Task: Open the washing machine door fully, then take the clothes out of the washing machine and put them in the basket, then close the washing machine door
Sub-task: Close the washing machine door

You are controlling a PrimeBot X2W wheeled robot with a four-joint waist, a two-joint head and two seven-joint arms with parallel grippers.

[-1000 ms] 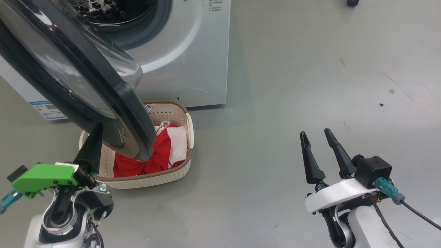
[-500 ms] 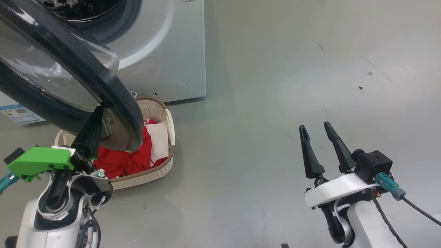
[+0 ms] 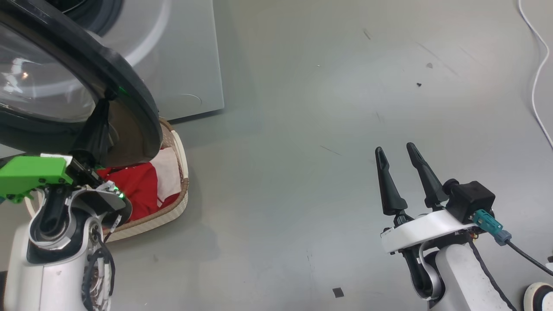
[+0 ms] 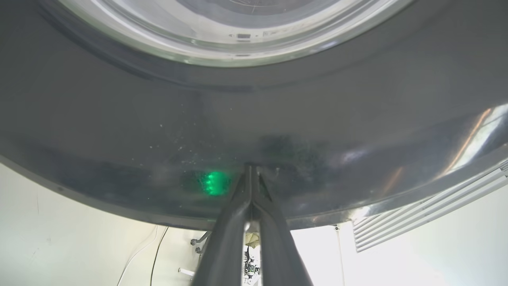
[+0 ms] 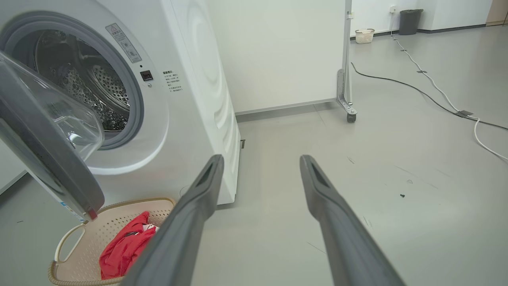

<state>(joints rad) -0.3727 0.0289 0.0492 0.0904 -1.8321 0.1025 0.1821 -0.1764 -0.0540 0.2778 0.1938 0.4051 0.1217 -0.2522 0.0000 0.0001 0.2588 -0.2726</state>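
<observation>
The washing machine door (image 3: 129, 86), with its black rim and clear glass, hangs swung out at the upper left, above the basket (image 3: 183, 181). My left gripper (image 3: 103, 103) is shut with nothing between its fingers. Its joined tips (image 4: 251, 171) rest against the door's glossy outer rim (image 4: 254, 119). Red and white clothes (image 3: 138, 190) lie in the cream basket (image 5: 79, 254). The white washing machine (image 5: 190, 79) stands behind it, and its grey drum mouth (image 5: 79, 79) is uncovered. My right gripper (image 3: 394, 149) hangs open over the bare floor, holding nothing, its fingers (image 5: 216, 163) spread apart.
A white cable (image 3: 535, 77) runs over the grey floor at the far right. A wheeled stand post (image 5: 346, 59) rises beside the machine. More cables (image 5: 436, 95), a small basket (image 5: 364, 35) and a dark bin (image 5: 408, 22) lie near the far wall.
The head camera has shifted, so the machine, door and basket sit further left in the picture. My left gripper's shut tips now rest higher on the door. The right gripper stays open.
</observation>
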